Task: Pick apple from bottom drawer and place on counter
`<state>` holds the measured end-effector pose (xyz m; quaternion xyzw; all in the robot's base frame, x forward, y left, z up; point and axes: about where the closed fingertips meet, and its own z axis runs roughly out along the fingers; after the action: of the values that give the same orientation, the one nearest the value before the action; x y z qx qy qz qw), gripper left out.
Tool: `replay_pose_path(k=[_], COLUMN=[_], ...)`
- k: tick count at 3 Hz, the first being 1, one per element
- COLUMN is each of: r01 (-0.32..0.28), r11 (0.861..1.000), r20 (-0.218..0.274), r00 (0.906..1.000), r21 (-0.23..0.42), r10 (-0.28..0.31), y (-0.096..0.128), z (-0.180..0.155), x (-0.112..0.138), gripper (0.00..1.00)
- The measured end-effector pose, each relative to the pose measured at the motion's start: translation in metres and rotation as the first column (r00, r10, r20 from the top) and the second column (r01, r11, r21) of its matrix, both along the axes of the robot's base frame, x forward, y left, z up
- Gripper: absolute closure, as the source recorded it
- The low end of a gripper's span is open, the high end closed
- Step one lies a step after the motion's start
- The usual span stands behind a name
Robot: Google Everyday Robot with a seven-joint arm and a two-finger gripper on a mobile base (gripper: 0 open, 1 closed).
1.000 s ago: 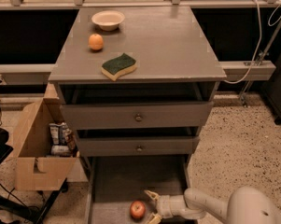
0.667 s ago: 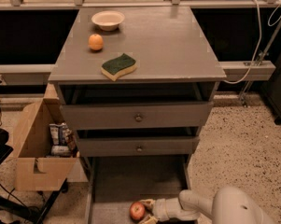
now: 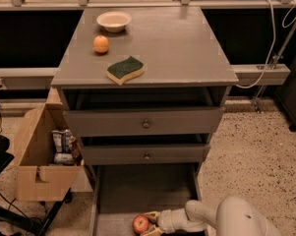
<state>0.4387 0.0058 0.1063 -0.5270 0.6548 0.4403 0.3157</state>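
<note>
Apple [image 3: 140, 223] lies at the front of the drawer [image 3: 137, 191], which is pulled out far enough that I can reach in from the right. My hand [image 3: 151, 222] is down inside the drawer just beside the apple. It is partly closed, with one finger above the fruit's right side and one below, lined up to close around it. The table [image 3: 177, 43] above has bare room to the right of the sponge [image 3: 125, 69], the orange [image 3: 101, 44] and the bowl [image 3: 114, 20], so that is where I judge it should go. The drawer's front edge and my lower finger are cut off at the bottom. I cannot tell whether my fingers touch the apple yet.
</note>
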Motion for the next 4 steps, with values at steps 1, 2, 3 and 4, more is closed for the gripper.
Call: replay_pose_path(k=[1,2,3,4], r01=[0.0,0.0,0.0,0.0], r11=[1.0,1.0,1.0,1.0], r20=[0.0,0.0,0.0,0.0], r00=[1.0,1.0,1.0,1.0], r21=[0.0,0.0,0.0,0.0], r10=[0.0,0.0,0.0,0.0], y=[0.0,0.0,0.0,0.0], z=[0.0001,0.0001,0.0001,0.0002], x=[0.0,0.0,0.0,0.0], gripper=[0.95,1.0,1.0,0.97])
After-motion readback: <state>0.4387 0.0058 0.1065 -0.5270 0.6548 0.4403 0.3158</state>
